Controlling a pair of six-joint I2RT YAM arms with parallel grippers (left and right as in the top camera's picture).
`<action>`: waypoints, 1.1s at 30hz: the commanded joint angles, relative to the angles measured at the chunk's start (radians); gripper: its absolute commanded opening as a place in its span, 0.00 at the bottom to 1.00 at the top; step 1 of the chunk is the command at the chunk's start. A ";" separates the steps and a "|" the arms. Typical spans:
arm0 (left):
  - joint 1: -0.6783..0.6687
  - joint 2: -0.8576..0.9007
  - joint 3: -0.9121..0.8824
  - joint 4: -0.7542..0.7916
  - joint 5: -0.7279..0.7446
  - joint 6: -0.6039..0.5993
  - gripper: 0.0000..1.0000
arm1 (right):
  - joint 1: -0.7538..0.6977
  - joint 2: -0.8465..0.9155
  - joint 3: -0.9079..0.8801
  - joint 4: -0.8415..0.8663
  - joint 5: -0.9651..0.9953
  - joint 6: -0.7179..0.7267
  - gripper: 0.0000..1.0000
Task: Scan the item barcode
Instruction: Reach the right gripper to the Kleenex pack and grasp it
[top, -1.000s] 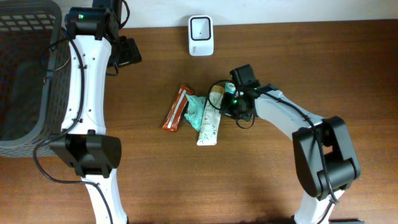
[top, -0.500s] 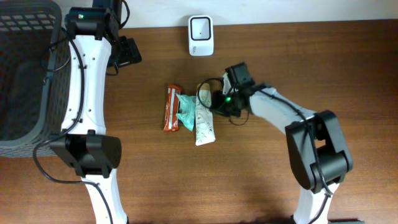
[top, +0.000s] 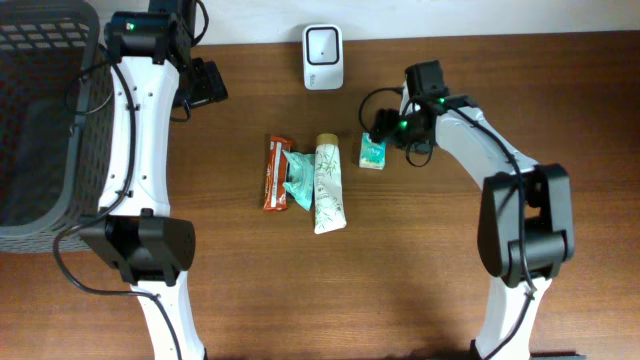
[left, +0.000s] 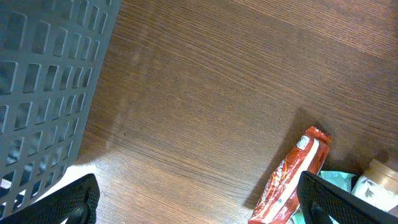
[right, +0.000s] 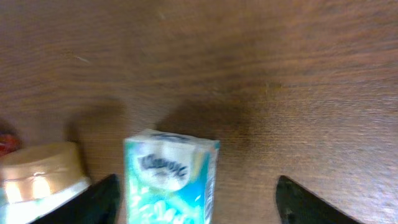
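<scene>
Nearest my side of the table, three items are lying together in the middle. A red snack bar is sitting on the left and a white-and-green tube on the right. A teal pouch is tucked between them, touching both. The tube is pointing its beige cap away from me, toward the back edge.

A little farther out and to the right, the item I am working with, a small teal tissue pack, is resting on the wood just beside the tube's cap and apart from it. The right gripper is hovering right at the pack from the far side. In the right wrist view its jaws are standing wide, released, with the pack between them. One finger is sitting just beside the pack, though I cannot tell whether it is touching. The other is standing well clear across bare wood, so nothing is being clamped.

Farther back on the left, the left gripper is hanging over bare table, near the grey mesh basket that is filling the left edge. Its jaws are also spread fully and holding nothing. Its wrist camera is looking across at the snack bar and the edge of the tube.

Farthest away, the white barcode scanner is standing at the back edge of the table. It is beyond the tissue pack and off to its left, well apart from it.
</scene>
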 joint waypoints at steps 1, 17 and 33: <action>-0.002 -0.010 0.006 -0.001 -0.011 0.009 0.99 | 0.005 0.017 -0.005 -0.002 -0.013 -0.002 0.64; -0.002 -0.010 0.006 -0.001 -0.011 0.009 0.99 | 0.111 -0.072 0.108 -0.185 0.151 -0.054 0.60; -0.003 -0.010 0.006 -0.001 -0.011 0.009 0.99 | 0.300 0.114 0.107 -0.098 0.549 0.082 0.37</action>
